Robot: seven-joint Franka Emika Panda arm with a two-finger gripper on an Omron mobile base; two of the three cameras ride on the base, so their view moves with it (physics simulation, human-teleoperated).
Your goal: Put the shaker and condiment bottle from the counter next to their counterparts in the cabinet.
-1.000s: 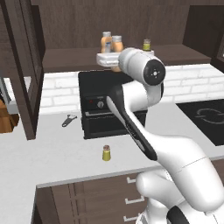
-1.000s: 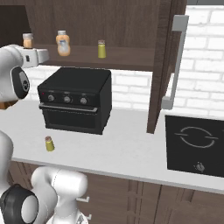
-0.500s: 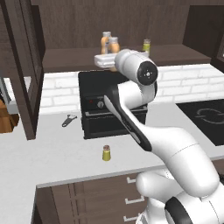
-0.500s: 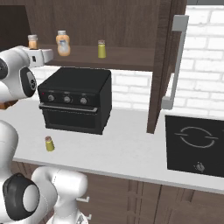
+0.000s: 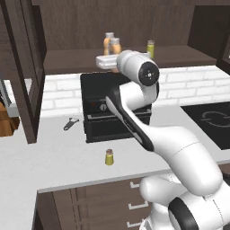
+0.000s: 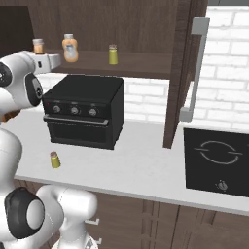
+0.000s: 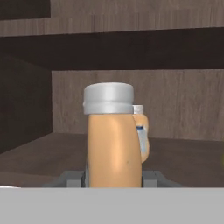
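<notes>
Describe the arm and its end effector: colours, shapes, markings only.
The arm is glossy white with rounded, tube-like links and dark grey round caps at the joints. A white, blocky hand carries the end effector, whose two small fingers are dark grey. No cables show, only small markings.

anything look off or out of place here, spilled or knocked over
Nothing spilled or tipped. The one shaker on the counter stands upright, away from its twin on the cabinet shelf. The gripper holds a condiment bottle upright near the shelved bottle.
</notes>
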